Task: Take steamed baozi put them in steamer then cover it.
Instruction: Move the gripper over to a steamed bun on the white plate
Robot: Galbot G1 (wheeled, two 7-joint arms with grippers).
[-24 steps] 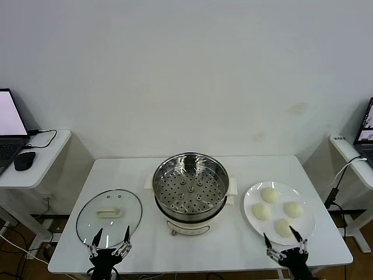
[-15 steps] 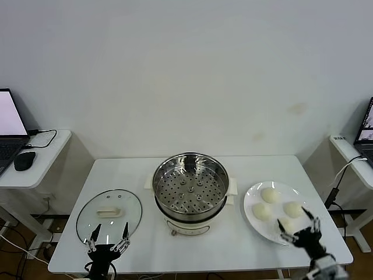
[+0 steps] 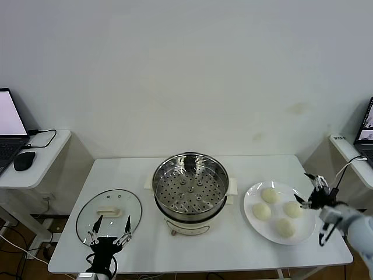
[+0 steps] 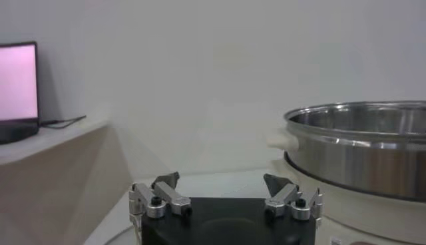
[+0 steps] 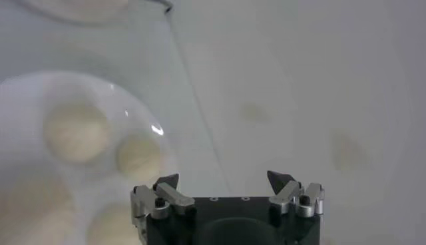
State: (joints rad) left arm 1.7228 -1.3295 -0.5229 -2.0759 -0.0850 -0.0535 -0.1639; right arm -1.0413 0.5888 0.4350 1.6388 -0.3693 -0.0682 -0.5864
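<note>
Table (image 3: 145,251): white and rectangular; it carries the steamer, the cover and the plate.
Side tables: a small white one (image 3: 41,169) beyond the table's left edge holds a laptop (image 3: 9,131) and a dark mouse (image 3: 24,160); another (image 3: 349,154) stands beyond the right edge.
Steamer (image 3: 190,182): shiny steel basket with a holed floor, on a white pot base at the middle of the table; nothing lies inside it. The left wrist view shows its rim and wall (image 4: 363,143) from the side.
Cover (image 3: 109,212): clear glass lid with a metal rim and a cream handle, lying flat near the table's front-left corner, apart from the steamer.
Plate (image 3: 252,217): white and round, near the table's right edge, just beside the steamer's base.
Baozi (image 3: 262,212): four cream-white buns on the plate, close together, none touching the steamer. The right wrist view shows some of them (image 5: 76,131) on the plate from above.
Left gripper (image 3: 109,231): at the table's front edge, over the near rim of the cover; its fingers are spread apart with nothing between them.
Right gripper (image 3: 312,189): raised over the table's right edge, just beside the plate's right rim, near the rightmost bun; its fingers are spread wide and grasp nothing.
</note>
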